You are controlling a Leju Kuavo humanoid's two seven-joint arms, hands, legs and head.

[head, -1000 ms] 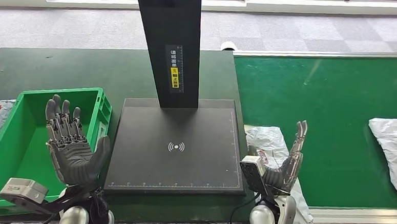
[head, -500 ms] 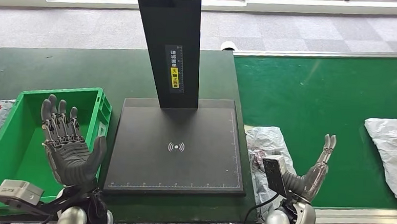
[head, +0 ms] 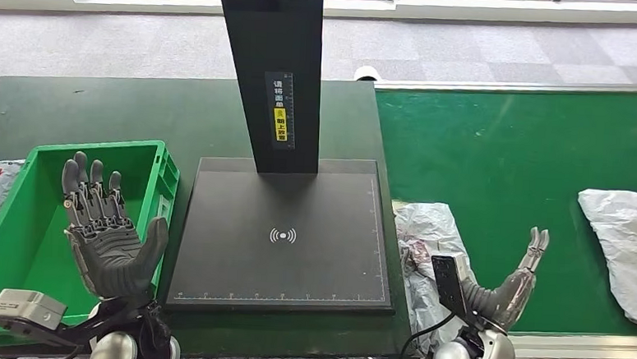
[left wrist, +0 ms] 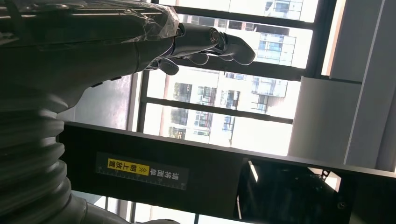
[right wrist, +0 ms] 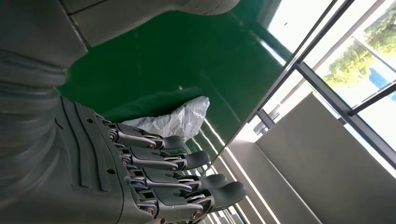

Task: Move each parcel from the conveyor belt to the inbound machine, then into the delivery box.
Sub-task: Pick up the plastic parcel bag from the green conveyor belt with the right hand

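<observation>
I see the nearer parcel (head: 423,251), a crinkled white-grey plastic mailer, lying flat at the near left end of the green conveyor belt (head: 498,148), just beside the inbound machine (head: 283,235). Its long axis runs toward and away from me, along the edge of the machine's plate. There seems to be dark print on it, though I can't read it from here. A second parcel (head: 624,245), of the same wrinkled film, lies further right on the belt, its length running the same way.

The machine is a matte black square plate with a ruler-marked edge and a tall black column. The delivery box (head: 16,238) is a green plastic crate on the dark green worktop (head: 138,112), left of the plate.

My left robot hand (head: 106,234) is raised over the crate, fingers spread, holding nothing. My right robot hand (head: 507,280) stands edge-on just right of the nearer parcel, fingers straight and apart, also holding nothing.
</observation>
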